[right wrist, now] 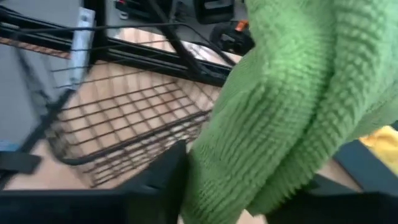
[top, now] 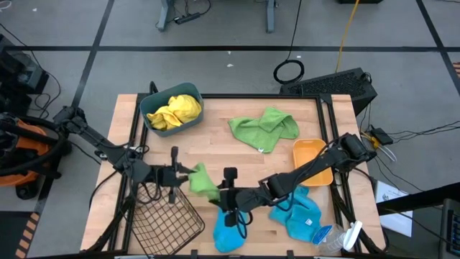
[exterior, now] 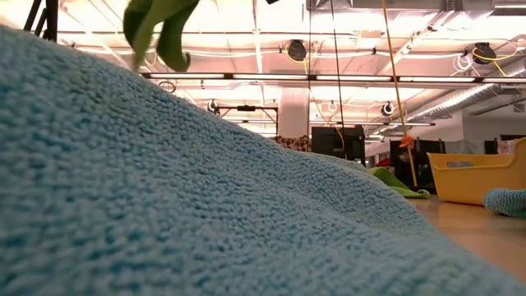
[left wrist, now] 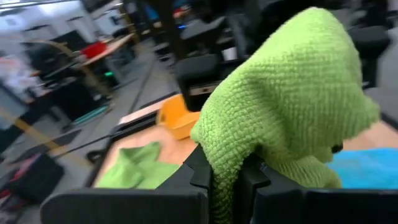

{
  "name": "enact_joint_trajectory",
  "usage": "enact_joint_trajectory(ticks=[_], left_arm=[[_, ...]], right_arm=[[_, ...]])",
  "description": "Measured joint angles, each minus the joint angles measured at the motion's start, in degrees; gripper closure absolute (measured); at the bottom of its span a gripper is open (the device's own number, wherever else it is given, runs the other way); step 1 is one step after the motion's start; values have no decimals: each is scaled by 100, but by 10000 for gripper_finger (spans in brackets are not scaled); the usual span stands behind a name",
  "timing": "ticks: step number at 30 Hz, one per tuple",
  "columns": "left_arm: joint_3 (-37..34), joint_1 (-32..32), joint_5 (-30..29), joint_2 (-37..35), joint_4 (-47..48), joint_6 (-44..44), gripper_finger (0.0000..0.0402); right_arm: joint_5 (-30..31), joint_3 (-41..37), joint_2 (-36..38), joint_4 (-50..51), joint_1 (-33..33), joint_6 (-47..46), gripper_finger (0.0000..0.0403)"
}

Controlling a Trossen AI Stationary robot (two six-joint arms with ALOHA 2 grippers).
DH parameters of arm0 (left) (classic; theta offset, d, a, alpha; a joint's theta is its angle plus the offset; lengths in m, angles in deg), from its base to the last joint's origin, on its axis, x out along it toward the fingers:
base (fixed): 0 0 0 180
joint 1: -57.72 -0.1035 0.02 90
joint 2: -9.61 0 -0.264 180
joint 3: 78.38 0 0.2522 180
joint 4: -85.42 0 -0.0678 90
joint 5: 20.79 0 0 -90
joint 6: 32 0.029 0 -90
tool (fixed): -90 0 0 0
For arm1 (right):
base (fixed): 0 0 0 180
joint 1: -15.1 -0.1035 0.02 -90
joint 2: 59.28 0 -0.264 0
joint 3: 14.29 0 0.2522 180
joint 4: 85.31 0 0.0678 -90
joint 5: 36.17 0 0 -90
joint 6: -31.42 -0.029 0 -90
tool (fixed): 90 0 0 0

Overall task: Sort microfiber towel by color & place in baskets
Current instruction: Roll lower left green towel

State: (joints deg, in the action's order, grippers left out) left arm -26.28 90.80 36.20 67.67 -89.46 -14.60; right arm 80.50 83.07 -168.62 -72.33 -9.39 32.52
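green towel [right wrist: 292,106] fills foreground, seemingly in claw [right wrist: 249,186]; wire-mesh basket [right wrist: 130,118] behind; yellow cloth [right wrist: 382,140] at edge

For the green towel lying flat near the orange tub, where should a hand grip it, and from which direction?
Grip the green towel at its raised, bunched fold on the side nearest the orange tub, coming straight down from above. It lies crumpled on the table with no graspable edge lifted elsewhere, and nothing stands over it.
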Motion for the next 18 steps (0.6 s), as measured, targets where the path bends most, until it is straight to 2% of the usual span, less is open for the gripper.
enact_joint_trajectory(ticks=[5, 7, 13, 18], left_arm=[[0, 0, -372, 0, -56, 7, 375], [-2, 0, -375, 11, -140, 5, 375], [-2, -4, -135, 127, -214, 5, 375], [-2, 0, 67, 241, -191, 11, 375]], right_arm=[[274, 0, 4, -82, 94, 133, 360], [306, 0, 4, -128, 166, 85, 390], [896, 0, 4, -228, 347, -333, 374], [1657, 0, 4, -213, 419, -608, 384]])
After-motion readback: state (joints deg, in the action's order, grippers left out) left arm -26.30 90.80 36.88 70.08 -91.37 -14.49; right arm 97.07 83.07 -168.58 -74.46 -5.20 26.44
